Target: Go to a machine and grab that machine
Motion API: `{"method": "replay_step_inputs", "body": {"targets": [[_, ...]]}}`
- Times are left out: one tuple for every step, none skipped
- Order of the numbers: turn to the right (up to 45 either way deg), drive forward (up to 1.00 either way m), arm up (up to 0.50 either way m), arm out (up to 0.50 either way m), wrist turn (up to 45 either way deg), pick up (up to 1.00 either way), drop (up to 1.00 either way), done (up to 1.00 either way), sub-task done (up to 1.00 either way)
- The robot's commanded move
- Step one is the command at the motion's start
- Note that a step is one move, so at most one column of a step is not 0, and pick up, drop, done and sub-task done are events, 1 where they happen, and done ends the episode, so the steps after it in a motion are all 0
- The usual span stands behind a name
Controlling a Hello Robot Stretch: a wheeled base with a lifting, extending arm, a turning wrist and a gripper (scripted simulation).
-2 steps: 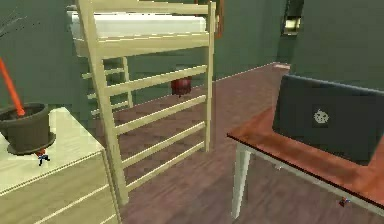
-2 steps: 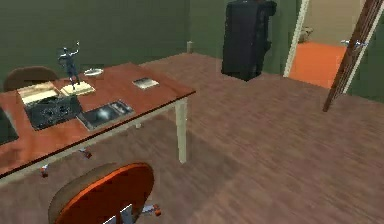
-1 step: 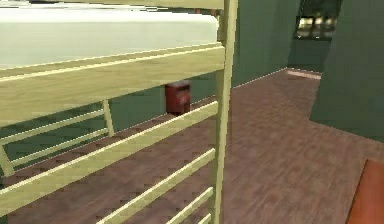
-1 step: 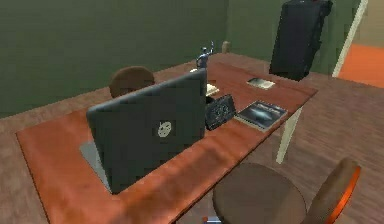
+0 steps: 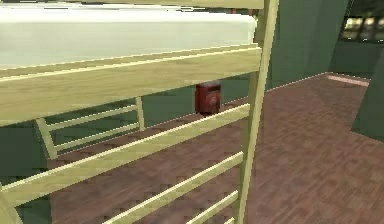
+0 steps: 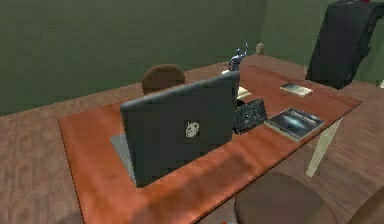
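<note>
Dark grey open laptop (image 6: 180, 125) stands mid-table on a red-brown wooden table (image 6: 85, 140); its place relative to the fingers, and their stance, cannot be told.

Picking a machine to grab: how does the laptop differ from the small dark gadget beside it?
The laptop is far larger than the small dark gadget. The laptop's lid stands raised; the gadget sits low. The laptop is grey with a pale mark; the gadget is near black. Both rest on the red-brown table.
</note>
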Motion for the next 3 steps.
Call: {"method": "replay_step_inputs", "body": {"targets": [[0.0,0.0,0.5,0.0,0.0,0.0,0.0,0.0,0.0],[0.0,0.0,0.38,0.0,0.0,0.0,0.0,0.0,0.0],[0.0,0.0,0.0,0.28,0.0,0.0,0.0,0.0,0.0]]}}
